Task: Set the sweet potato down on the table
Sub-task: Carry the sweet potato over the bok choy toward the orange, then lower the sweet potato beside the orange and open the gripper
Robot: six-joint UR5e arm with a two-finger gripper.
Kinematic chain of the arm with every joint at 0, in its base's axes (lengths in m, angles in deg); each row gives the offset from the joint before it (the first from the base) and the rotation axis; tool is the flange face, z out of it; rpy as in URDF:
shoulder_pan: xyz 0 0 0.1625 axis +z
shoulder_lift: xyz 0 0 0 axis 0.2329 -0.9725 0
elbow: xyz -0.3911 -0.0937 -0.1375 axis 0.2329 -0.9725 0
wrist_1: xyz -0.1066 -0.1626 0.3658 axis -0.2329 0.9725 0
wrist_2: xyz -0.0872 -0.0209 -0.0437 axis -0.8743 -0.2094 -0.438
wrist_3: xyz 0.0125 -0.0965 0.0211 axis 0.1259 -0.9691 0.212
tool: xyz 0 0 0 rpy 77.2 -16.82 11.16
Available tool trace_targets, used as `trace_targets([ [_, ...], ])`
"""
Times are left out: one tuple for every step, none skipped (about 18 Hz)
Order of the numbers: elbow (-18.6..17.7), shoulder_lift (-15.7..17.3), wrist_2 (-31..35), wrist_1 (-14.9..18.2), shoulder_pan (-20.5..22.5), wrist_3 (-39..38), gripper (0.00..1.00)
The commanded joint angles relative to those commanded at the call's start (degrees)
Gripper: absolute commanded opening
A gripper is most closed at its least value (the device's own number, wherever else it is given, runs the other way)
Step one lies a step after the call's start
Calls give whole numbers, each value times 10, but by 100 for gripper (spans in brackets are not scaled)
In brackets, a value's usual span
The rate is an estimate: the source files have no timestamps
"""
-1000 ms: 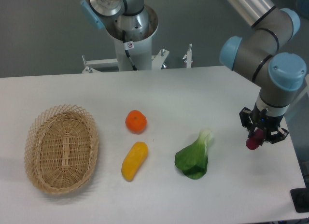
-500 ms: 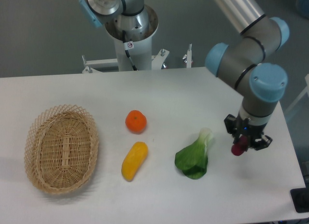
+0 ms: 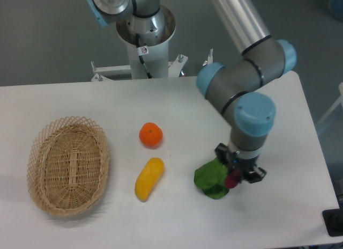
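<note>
While the arm leans in from the upper right, the pincer (image 3: 236, 176) hangs low over the right-hand part of the white table (image 3: 177, 107), and it's clamped on the sweet potato (image 3: 232, 181). You can only see a small dark magenta bit of it poking out below the black fingers, so most of the tuber is hidden by the wrist. The tip isn't touching the table; it's held clear above it. Right next to it, on its left, sits the leafy green vegetable (image 3: 211, 179), and the pincer overlaps the right edge of those leaves from this angle, so whether they actually touch is unclear. Further left there's the yellow-orange oblong vegetable (image 3: 149, 178) lying at a slant, with the round orange fruit (image 3: 151, 135) just above it, the two close but apart. Way over on the left side is the oval wicker basket (image 3: 68, 164), well apart from everything else. Behind the table, the robot's white base column (image 3: 146, 42) stands near the top middle.
</note>
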Motion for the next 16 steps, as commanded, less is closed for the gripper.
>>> trace_targets([
  [-22, 13, -2, -1, 0, 5, 26],
  [-40, 24, -2, -1, 0, 7, 26],
  [-56, 33, -2, -4, 0, 11, 26],
  [-72, 40, -2, -7, 0, 13, 26],
  [-84, 46, -2, -10, 0, 14, 26],
  [-97, 51, -2, -10, 0, 14, 26],
  [-109, 58, -2, -11, 0, 15, 26],
  [-122, 63, -2, -11, 1, 20, 26],
  [-135, 69, -2, -11, 0, 31, 27],
  [-146, 74, -3, -12, 1, 39, 31],
  [-155, 76, -4, -17, 1, 46, 36],
  [-165, 78, -3, -19, 1, 47, 38],
  [-173, 81, -3, -26, 1, 47, 41],
  [-178, 81, -3, -38, 1, 47, 44],
  [-181, 81, -3, -47, 1, 50, 49],
  [-183, 82, -3, -52, 1, 55, 55],
])
